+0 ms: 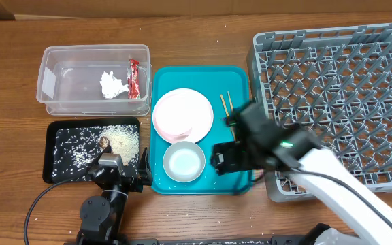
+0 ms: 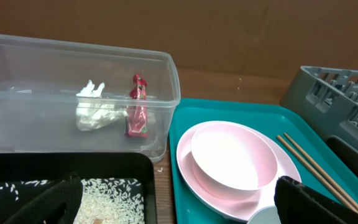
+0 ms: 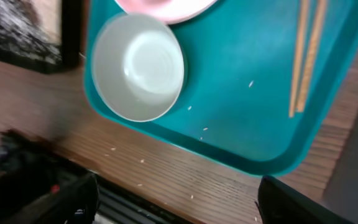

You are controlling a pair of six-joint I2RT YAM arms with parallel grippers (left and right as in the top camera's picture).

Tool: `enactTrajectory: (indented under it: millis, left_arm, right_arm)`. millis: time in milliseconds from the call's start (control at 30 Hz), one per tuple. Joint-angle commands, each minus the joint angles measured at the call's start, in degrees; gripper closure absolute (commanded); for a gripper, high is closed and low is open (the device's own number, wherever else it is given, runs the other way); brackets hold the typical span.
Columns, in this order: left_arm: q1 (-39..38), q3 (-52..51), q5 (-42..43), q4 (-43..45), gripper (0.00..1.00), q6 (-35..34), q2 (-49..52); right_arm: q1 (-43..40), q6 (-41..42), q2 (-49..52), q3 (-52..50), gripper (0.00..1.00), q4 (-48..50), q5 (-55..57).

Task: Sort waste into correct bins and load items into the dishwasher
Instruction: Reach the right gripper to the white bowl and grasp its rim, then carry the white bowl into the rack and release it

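The clear tub (image 1: 53, 75) holds the white napkin (image 1: 113, 85) and red wrapper (image 1: 133, 78); both also show in the left wrist view, napkin (image 2: 95, 112) and wrapper (image 2: 137, 112). The black tray (image 1: 60, 153) holds rice (image 1: 122, 138) and a brown scrap (image 1: 105, 141). On the teal tray (image 1: 237, 78) lie the pink plate (image 1: 165, 119) with a pale bowl (image 2: 232, 155) on it, a white cup (image 1: 184, 162) and two chopsticks (image 1: 226, 105). My left gripper (image 1: 120, 171) is open and empty at the black tray's near edge. My right gripper (image 1: 224, 158) is open and empty above the teal tray's near right part, beside the cup (image 3: 138, 65).
The grey peg rack (image 1: 339, 102) stands right of the teal tray; my right arm crosses its near left corner. A few rice grains lie on the teal tray (image 3: 229, 124) and on the wooden table in front of it. Both grippers are above the table, well back from its front edge.
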Motion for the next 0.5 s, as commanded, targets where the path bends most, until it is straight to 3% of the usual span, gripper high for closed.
enactTrajectory:
  millis: [0,400,467]
  left_arm:
    - [0.35,-0.35,0.48,0.24,0.0,-0.55,-0.66]
    - [0.35,-0.35,0.48,0.24,0.0,-0.55,-0.66]
    - [0.35,-0.35,0.48,0.24,0.0,-0.55,-0.66]
  right_arm:
    - [2.45,1.92,6.49,0.63,0.23,2.38,3.76]
    - [3.28,1.9,22.95,0.63,0.45,16.2,1.75]
    - [3.28,1.92,24.06,0.63,0.56,17.49,1.77]
